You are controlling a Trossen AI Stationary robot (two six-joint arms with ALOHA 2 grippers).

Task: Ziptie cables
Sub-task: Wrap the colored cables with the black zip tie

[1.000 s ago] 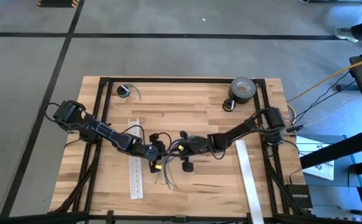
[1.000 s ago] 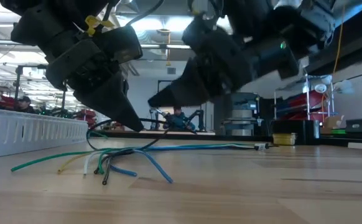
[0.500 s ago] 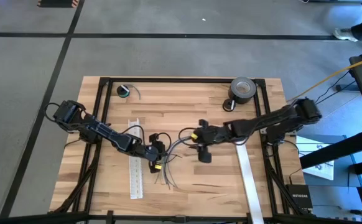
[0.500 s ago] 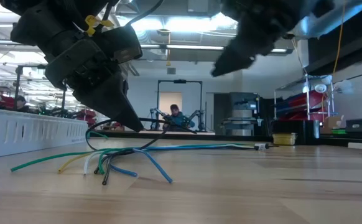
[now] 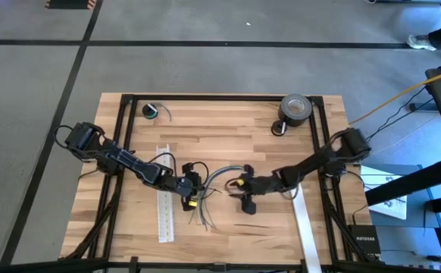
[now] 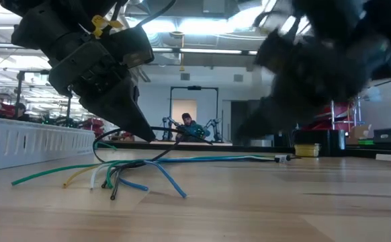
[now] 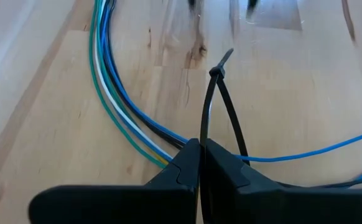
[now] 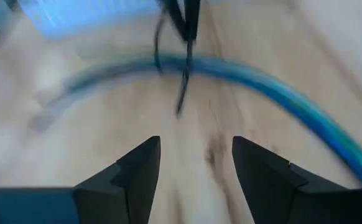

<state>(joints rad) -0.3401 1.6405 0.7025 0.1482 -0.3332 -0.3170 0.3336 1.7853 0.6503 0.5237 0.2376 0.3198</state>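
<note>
The cables [image 5: 219,174] lie on the table in an arc of blue, green, white and dark wires [image 7: 106,93], with their loose ends [image 6: 115,176] fanned out toward the near edge. My left gripper [image 7: 201,152] stands over them near the table's middle, shut on a black ziptie [image 7: 213,93] that is closed into a narrow loop. My right gripper [image 8: 196,162] hangs open a little to the right of it [image 5: 242,189], slanting down at the ziptie [image 8: 184,81] and cables [image 8: 262,71], with nothing between its fingers. My left gripper pinches one strand of the ziptie's loop [image 7: 203,134] between its two shut fingertips. The fingers slant down from the table's left. The loop runs on past the fingertips to its head [image 7: 216,71] and short tail; the other strand [image 7: 236,134] passes beside one finger.
A white slotted strip [image 5: 165,205] lies left of the cables, and a plain white strip lies at the near right. A tape roll [image 5: 296,108] and a small wire coil [image 5: 152,111] sit at the far edge. A person [image 6: 189,124] stands far off in the room.
My right gripper has drawn away from my left gripper toward the table's right, rising, then swung down toward the near edge and faces the ziptie again. My left gripper and the ziptie have kept still.
</note>
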